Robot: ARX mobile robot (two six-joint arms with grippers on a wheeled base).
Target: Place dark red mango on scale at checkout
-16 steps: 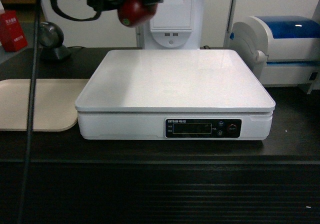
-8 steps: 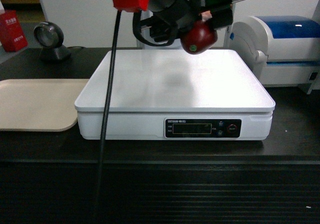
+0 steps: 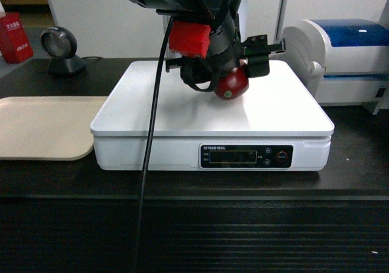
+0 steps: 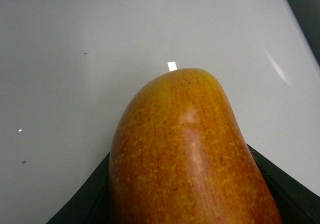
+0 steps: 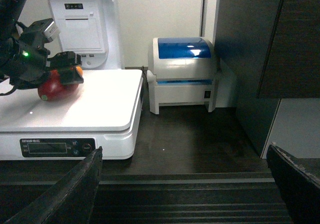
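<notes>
Clamped on the glossy dark red mango (image 3: 231, 83), the jaws of the black left gripper (image 3: 234, 72) are holding the fruit low over the flat white rectangular scale (image 3: 182, 112), toward its back edge and a little right of centre. From the head view the mango seems to be touching the platform, though the contact point is hard to make out. In the left wrist view its yellow-orange speckled flank (image 4: 190, 159) is filling the lower frame against the white top. The right gripper (image 5: 180, 194) is hanging back off the front edge of the black ribbed-front checkout counter (image 3: 194, 224), its two dark fingers (image 5: 70, 191) standing wide apart. A beige rounded tray (image 3: 42, 127) is lying just left of the scale, and a white-and-blue printer (image 3: 346, 60) is sitting near the counter's right end.
</notes>
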